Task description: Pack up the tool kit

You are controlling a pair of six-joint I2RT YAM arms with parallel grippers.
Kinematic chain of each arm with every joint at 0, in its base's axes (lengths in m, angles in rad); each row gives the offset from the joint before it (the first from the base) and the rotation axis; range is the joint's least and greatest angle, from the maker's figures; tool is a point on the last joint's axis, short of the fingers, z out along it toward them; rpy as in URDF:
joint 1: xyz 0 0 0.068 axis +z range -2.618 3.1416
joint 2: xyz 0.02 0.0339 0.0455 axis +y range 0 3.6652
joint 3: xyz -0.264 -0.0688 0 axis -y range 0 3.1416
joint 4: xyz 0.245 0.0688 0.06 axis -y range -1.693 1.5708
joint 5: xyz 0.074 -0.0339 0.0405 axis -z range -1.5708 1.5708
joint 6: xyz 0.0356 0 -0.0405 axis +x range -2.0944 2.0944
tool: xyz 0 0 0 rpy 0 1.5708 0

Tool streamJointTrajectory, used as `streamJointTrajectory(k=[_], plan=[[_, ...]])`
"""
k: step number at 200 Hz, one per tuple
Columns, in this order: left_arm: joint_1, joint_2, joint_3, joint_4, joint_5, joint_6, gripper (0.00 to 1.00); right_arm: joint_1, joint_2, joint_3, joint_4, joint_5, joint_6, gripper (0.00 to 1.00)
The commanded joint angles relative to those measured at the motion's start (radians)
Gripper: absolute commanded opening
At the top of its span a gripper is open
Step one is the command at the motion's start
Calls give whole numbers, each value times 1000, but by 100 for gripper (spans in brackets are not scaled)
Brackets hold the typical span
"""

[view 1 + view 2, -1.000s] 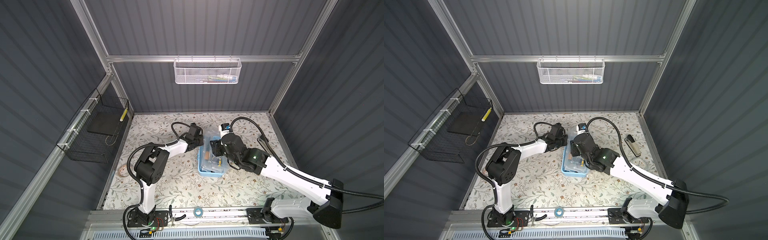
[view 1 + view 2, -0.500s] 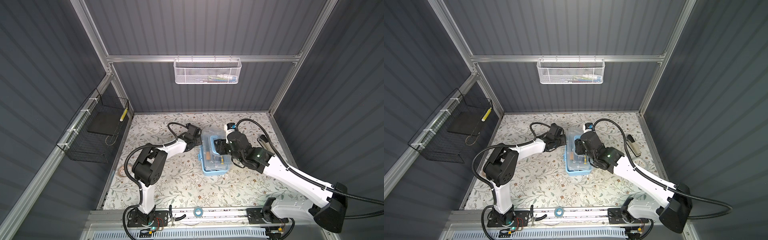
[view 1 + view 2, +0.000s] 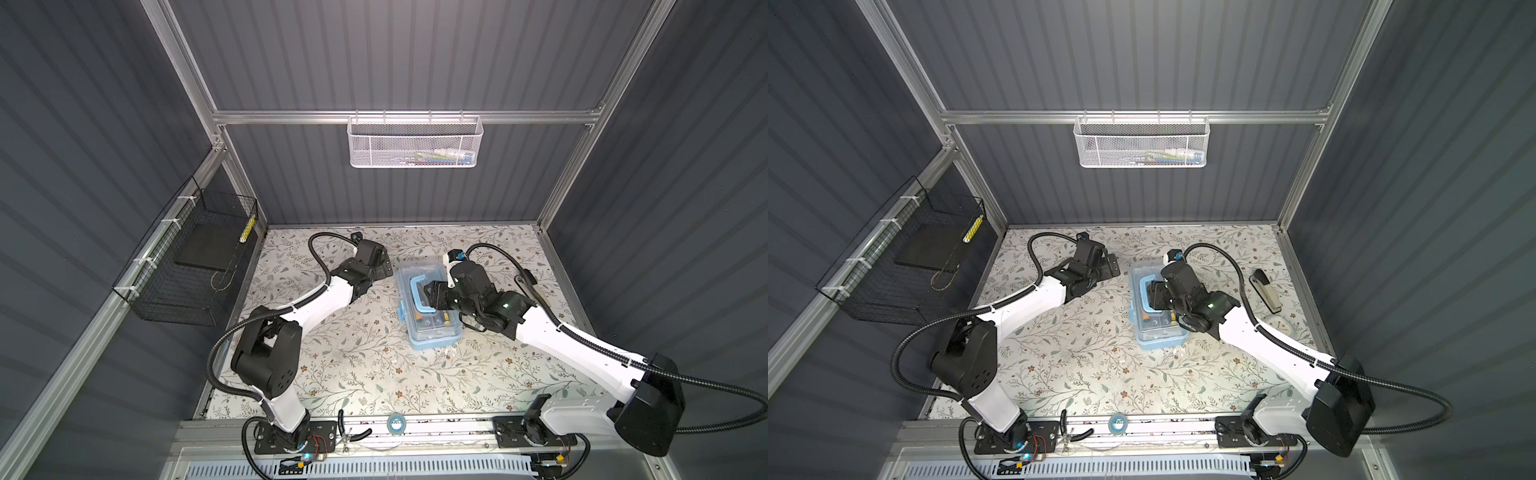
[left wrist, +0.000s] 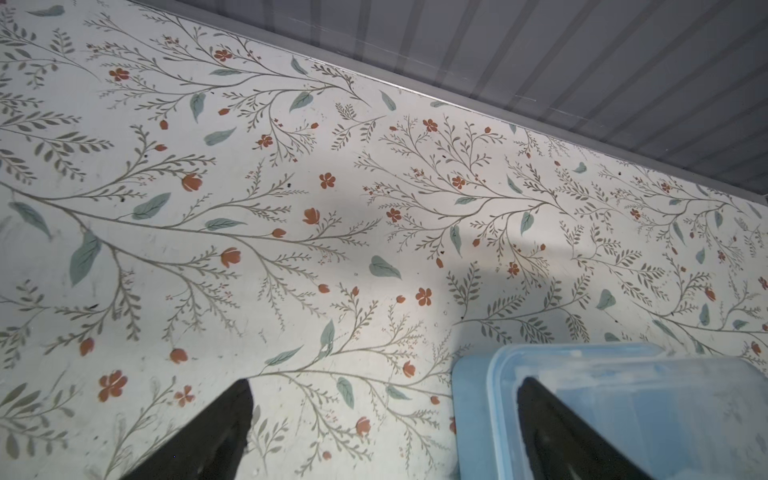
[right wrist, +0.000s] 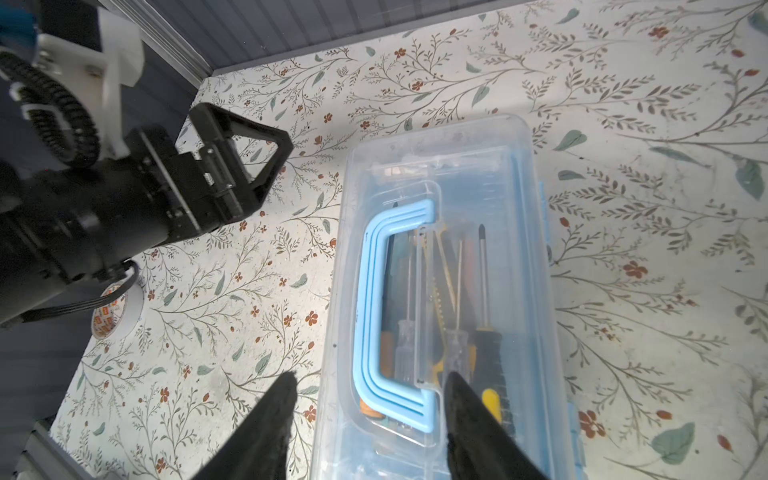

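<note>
The tool kit point(image 3: 430, 328) point(image 3: 1156, 332), a light-blue case with its clear lid down, lies mid-table. Through the lid I see screwdrivers point(image 5: 482, 291) beside the blue handle point(image 5: 386, 316). My right gripper point(image 3: 428, 296) point(image 5: 370, 378) hovers open over the handle's end, both fingers above the lid. My left gripper point(image 3: 383, 269) point(image 4: 386, 386) stands open by the case's far left corner point(image 4: 473, 374) with nothing between its fingers. It also appears in the right wrist view as black open fingers point(image 5: 266, 162).
A white mesh basket point(image 3: 415, 143) hangs on the back wall and a black wire basket point(image 3: 191, 270) on the left wall. A stapler point(image 3: 1266, 293) lies at the right, a tape roll point(image 5: 112, 316) left of the case, a blue tape roll point(image 3: 395, 423) on the front rail.
My left gripper has gone from shut to wide open and drawn back left from the case. My right gripper has come down over the handle.
</note>
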Motion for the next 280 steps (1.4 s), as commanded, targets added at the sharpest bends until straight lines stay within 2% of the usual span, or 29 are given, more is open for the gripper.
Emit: streamJointTrajectory(k=[1, 29, 51, 59, 82, 103, 109, 149, 174, 204, 245, 280], plan=[[-1, -80, -77, -62, 10, 53, 100, -13, -27, -14, 20, -64, 4, 58], [-19, -303, -269, -44, 61, 37, 100, -18, -45, -26, 8, -64, -6, 58], [-27, -517, -560, 222, 160, 61, 100, -21, -31, -29, 2, -67, -7, 58], [-27, -571, -631, 269, 163, 55, 100, -24, -22, -29, -1, -72, -6, 58], [-27, -631, -684, 195, 154, 2, 100, -28, -13, -47, 11, -67, 4, 58], [-28, -592, -601, 2, 188, 16, 100, -30, -12, -57, 20, -63, 13, 58], [-34, -584, -603, -1, 212, 43, 100, -30, -13, -63, 24, -66, 15, 58], [-61, -641, -788, 191, 183, 52, 99, -40, -10, -96, 38, -67, 9, 58], [-123, -632, -857, 318, 122, 51, 97, -56, -7, -129, 64, -80, 13, 58], [-258, -555, -873, 440, -8, 97, 98, -68, -7, -149, 79, -84, 16, 57], [-300, -395, -885, 642, -28, 121, 99, -85, -15, -170, 90, -91, 21, 57], [-339, -292, -867, 746, -45, 127, 98, -93, -22, -181, 88, -92, 21, 57]])
